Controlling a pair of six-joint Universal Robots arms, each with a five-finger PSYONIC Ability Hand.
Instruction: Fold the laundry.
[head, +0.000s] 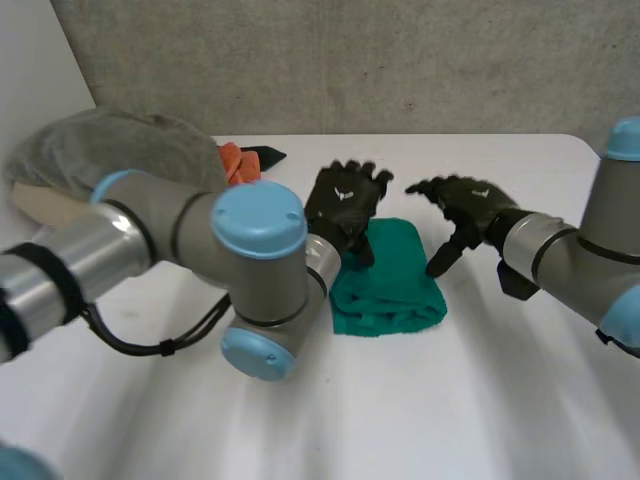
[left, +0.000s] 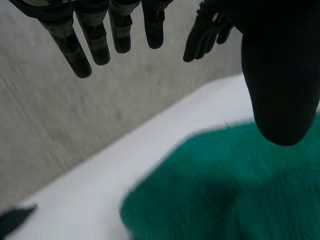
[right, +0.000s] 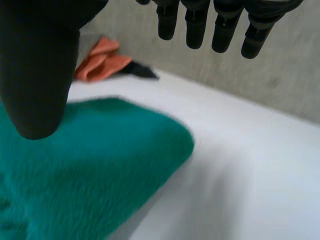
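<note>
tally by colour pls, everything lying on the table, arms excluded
Green folded towel: 1
Orange cloth: 1
Grey cloth heap: 1
Black item beside the orange cloth, kind unclear: 1
Beige item under the grey heap, kind unclear: 1
Total: 5

A robotics lab or test bench, by the look: plain white table (head: 450, 400) against a bare concrete wall (head: 350, 60), two robot arms (head: 130, 240) reaching over it
</note>
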